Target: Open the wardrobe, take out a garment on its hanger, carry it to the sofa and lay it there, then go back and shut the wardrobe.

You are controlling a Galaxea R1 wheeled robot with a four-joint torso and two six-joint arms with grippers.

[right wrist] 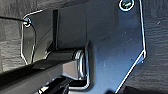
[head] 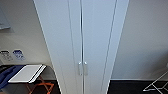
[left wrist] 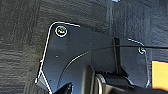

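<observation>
The wardrobe (head: 82, 37) stands straight ahead in the head view, tall, narrow and white. Its two full-height doors are shut, meeting at a thin dark seam. A pair of small white vertical handles (head: 82, 68) sits side by side low on the doors, one on each side of the seam. Both wrist views look down on dark grey carpet (left wrist: 22, 30) past the robot's own dark plates.
A white-topped folding stand with orange legs (head: 30, 75) stands to the wardrobe's left, with blue fabric (head: 7, 73) beside it. A white wire rack (head: 157, 85) sits on the dark floor at the right. Pale walls flank the wardrobe. An orange patch (left wrist: 160, 75) shows on the carpet.
</observation>
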